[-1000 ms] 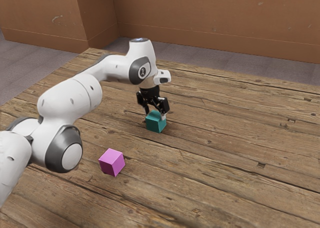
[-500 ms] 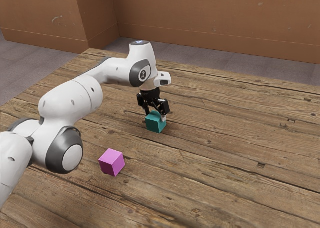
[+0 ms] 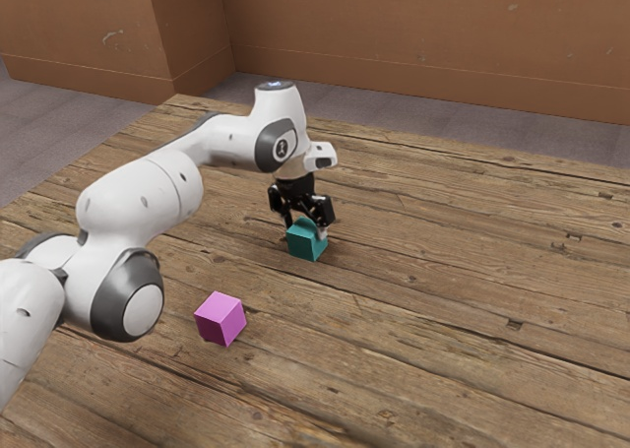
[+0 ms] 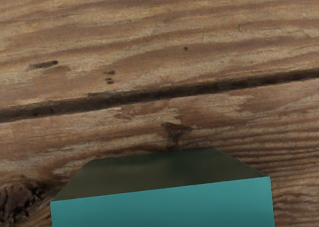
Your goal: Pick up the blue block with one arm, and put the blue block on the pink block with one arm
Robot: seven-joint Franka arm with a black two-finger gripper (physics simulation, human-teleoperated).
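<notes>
Hanging straight down over the teal block (image 3: 307,243), the pincer (image 3: 306,228) stands spread, with one black finger (image 3: 322,229) at each side of the block's top and no squeeze on it that I can make out (the block sits flat on the planks, not lifted). The white arm (image 3: 138,202) comes in from the exterior view's left and bends down at the wrist above the block.

The teal block rests on the wooden table (image 3: 463,271) in its middle part, somewhat closer to the far edge than the pink block (image 3: 220,318) is. The pink block lies well apart from it, toward the near edge and toward the exterior view's left, with bare planks between the two and nothing on top of it.

From the hand's own camera the teal block (image 4: 164,202) sits just under the hand, its bright top face and one shaded side face showing. Beyond it a dark seam (image 4: 149,95) runs between two planks of the table (image 4: 149,42), and a dark knot (image 4: 15,199) marks the wood just beside the block's corner
</notes>
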